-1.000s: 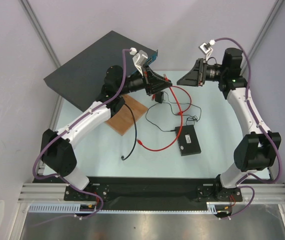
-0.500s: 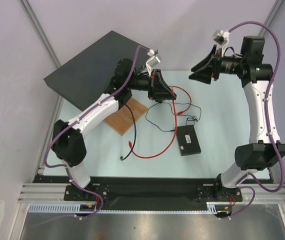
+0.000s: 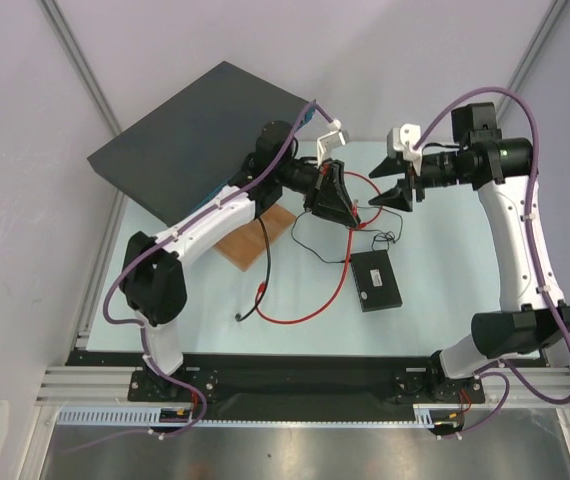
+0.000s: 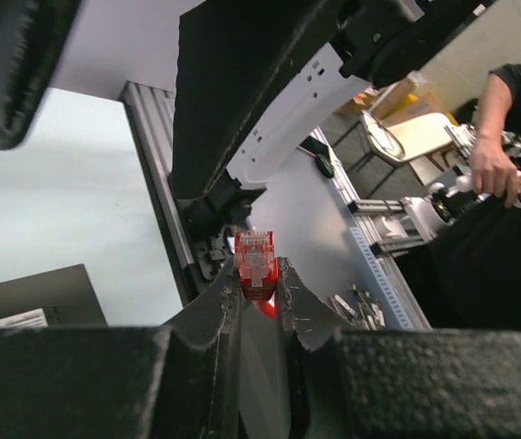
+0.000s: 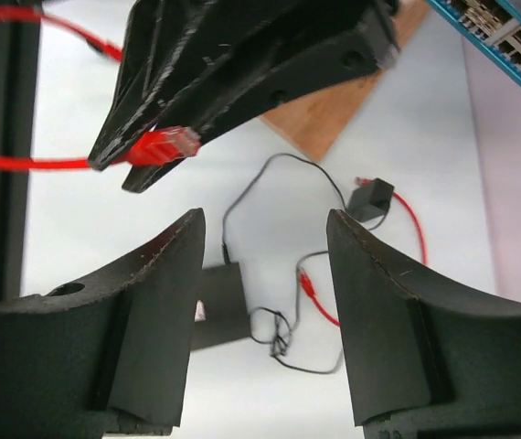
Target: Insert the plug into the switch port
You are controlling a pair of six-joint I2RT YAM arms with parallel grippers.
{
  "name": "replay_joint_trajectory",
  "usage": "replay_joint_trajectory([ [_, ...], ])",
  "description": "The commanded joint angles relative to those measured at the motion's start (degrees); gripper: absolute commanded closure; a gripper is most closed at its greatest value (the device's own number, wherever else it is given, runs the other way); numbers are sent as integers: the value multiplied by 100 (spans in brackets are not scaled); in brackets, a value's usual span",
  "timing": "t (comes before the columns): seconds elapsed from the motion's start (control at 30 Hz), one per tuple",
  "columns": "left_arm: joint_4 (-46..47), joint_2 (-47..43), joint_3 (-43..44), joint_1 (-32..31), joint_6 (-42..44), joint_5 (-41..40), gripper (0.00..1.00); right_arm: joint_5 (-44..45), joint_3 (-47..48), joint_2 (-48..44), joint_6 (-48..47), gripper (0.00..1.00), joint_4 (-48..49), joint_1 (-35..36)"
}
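Observation:
My left gripper (image 3: 354,217) is shut on the plug (image 4: 256,261), a red clear-tipped connector that sticks out past the fingertips, held above the table. The plug also shows in the right wrist view (image 5: 165,144). Its thin red cable (image 3: 310,305) loops over the table. My right gripper (image 3: 381,198) is open and empty, facing the left gripper from close by, its jaws (image 5: 262,224) apart just behind the plug. The small flat black box with the switch port (image 3: 377,280) lies on the table below both grippers; it also shows in the right wrist view (image 5: 221,302).
A large dark grey rack unit (image 3: 195,130) with a blue front (image 5: 507,41) stands at the back left. A wooden board (image 3: 255,232) lies beside it. A second red connector (image 5: 308,285), a little black cube (image 5: 370,197), thin black wires and a thicker black cable (image 3: 265,270) lie around.
The left arm has reached further right with the plug. The right arm has swung in, so its open gripper now faces the left gripper closely.

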Motion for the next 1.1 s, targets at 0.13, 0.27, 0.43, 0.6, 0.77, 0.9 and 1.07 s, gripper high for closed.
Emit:
replay_joint_trajectory([
  [0.13,-250,154,197,-120,-48,292,94,358,-603,-806,-1884,42,-1249,323],
  [0.27,-619,172,188,-120,198,213,93,454,-902,-1008,-2025,43,-1240,525],
  [0.43,-1305,172,267,-155,761,142,92,516,-1131,-1053,-1894,48,-1249,859],
  [0.6,-2324,198,460,-216,1551,125,91,578,-1237,-957,-1999,47,-1249,939],
  [0.77,-2536,216,495,-243,1763,195,91,665,-1289,-912,-2078,47,-1249,1018],
  [0.9,-2536,242,495,-269,1789,239,91,753,-1307,-895,-2175,53,-1249,1053],
  [1.07,-2536,277,504,-278,1772,265,91,858,-1438,-947,-2324,59,-1249,1184],
])
